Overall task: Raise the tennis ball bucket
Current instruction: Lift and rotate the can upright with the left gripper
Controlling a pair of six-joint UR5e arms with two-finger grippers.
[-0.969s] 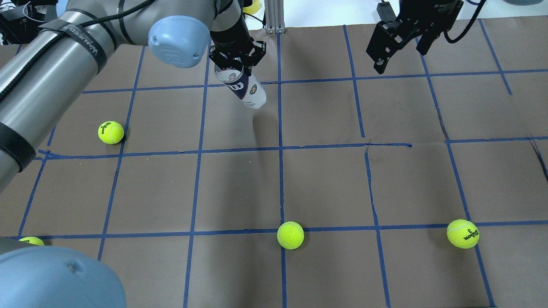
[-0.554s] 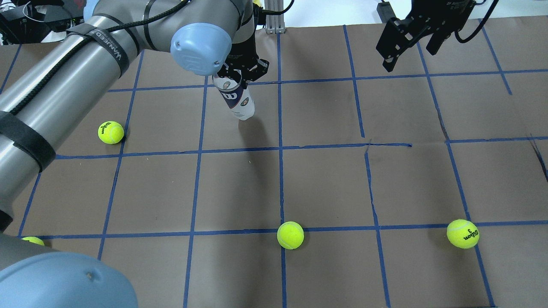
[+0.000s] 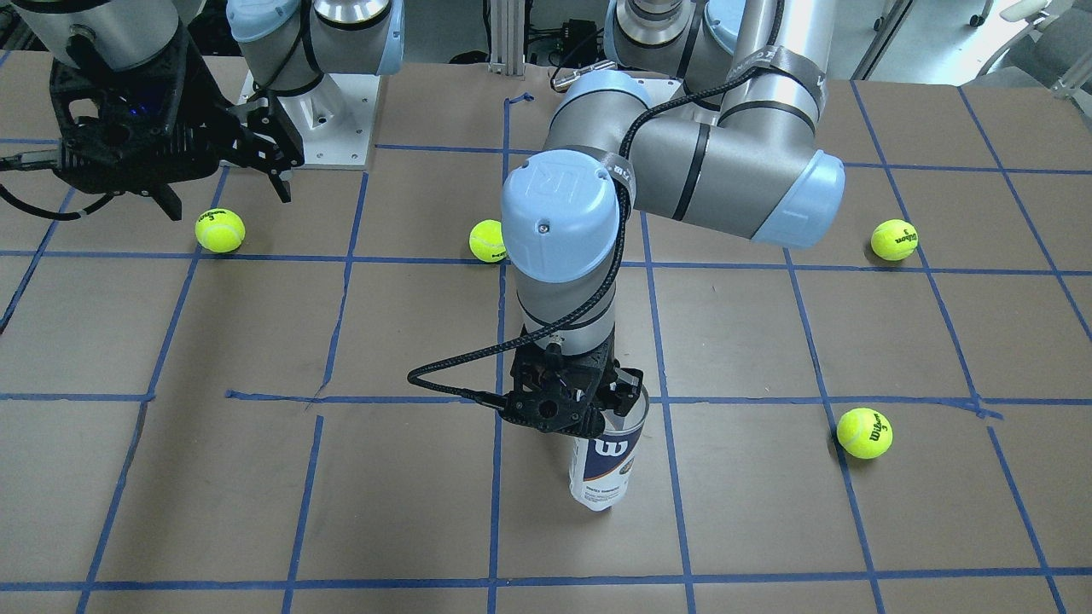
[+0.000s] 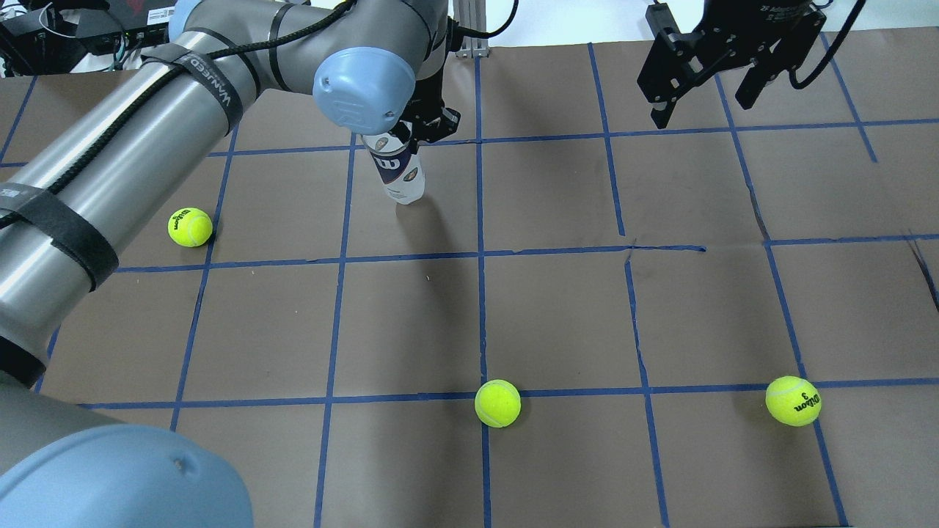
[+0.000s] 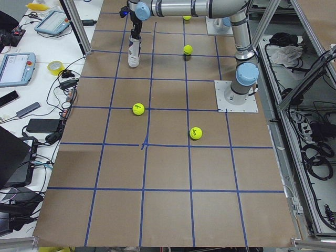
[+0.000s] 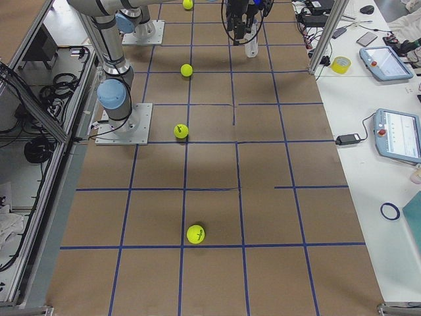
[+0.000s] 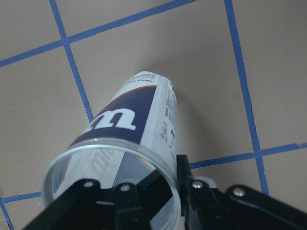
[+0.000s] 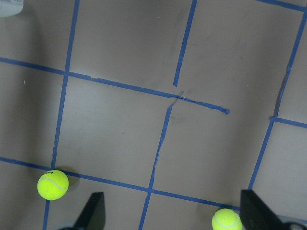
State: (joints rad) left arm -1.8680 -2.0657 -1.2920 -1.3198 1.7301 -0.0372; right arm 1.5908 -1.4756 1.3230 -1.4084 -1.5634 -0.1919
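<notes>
Brown table [image 4: 557,315] with a blue tape grid, and the left arm [image 4: 132,147] is stretched out across it. The right gripper [image 4: 706,106] hangs spread wide and empty, well apart from everything. The left gripper [image 3: 618,405] is pinched onto the rim of the tennis ball can [image 3: 607,460], one finger inside the open mouth and one outside. The can hangs right below it, nearly upright, with its base down at the table, though I can't tell if it's touching. A few tennis balls [image 3: 864,432] are scattered around.
</notes>
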